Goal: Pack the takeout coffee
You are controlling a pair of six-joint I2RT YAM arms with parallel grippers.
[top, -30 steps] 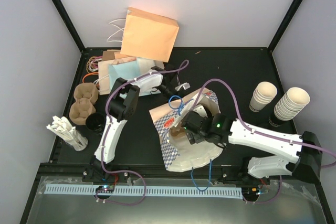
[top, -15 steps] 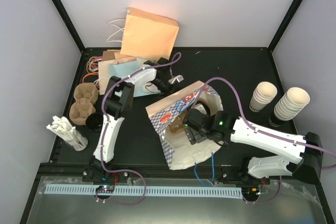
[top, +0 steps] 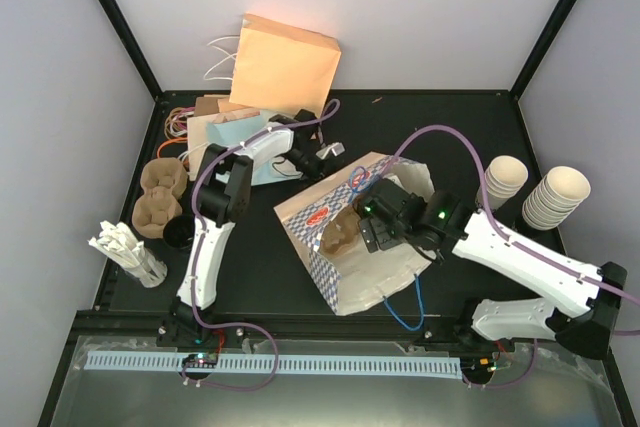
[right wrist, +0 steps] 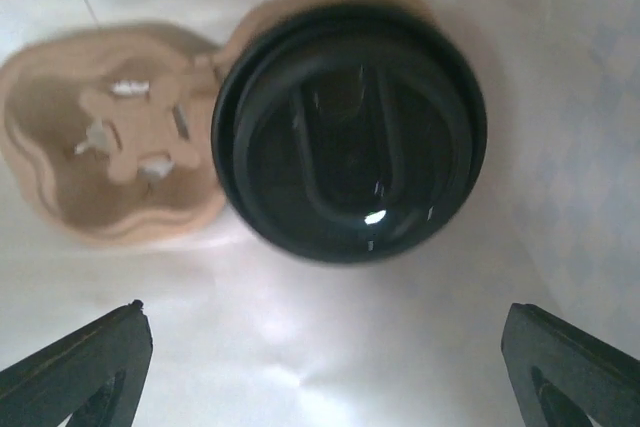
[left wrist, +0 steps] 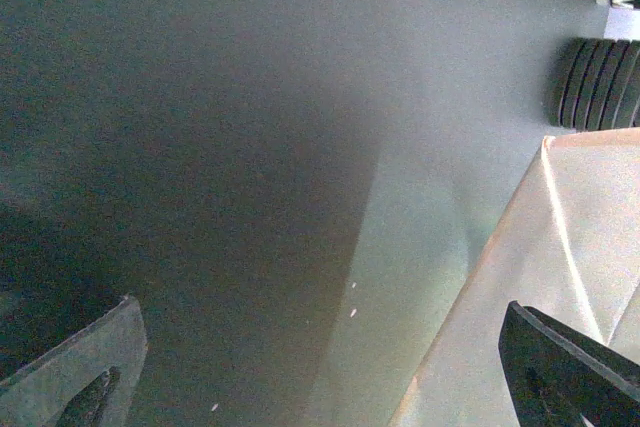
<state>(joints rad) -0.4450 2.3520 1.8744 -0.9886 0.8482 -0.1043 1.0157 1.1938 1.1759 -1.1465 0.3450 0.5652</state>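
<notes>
Takeout coffee (right wrist: 350, 132): seen from straight above in the right wrist view, where only its black lid shows and the cup wall is hidden beneath it. It sits in one pocket of a tan pulp carrier (right wrist: 110, 162), whose other pocket beside it holds nothing. Both lie inside the blue-checked paper bag (top: 325, 272), surrounded by its pale inner walls. The bag rests near the middle of the black table (top: 450, 137) with its mouth gaping. Right gripper (right wrist: 325, 357): poised at the bag's mouth above the lid, jaws spread wide, one fingertip at each lower corner of its view, touching neither lid nor carrier. Left gripper (left wrist: 320, 347): held over bare table just beyond the bag's far corner, jaws spread wide and holding nothing, with a cream edge of the bag beside its right finger. Orange paper bag (top: 285, 62): upright against the back wall. Flat paper bags (top: 225, 132): piled at the back left of the table. Spare pulp carriers (top: 160, 197): stacked at the left edge. White sticks (top: 128, 249): bundled near the front left. Nested cup stacks (top: 555, 197): two, at the right edge, well apart from the bag.
</notes>
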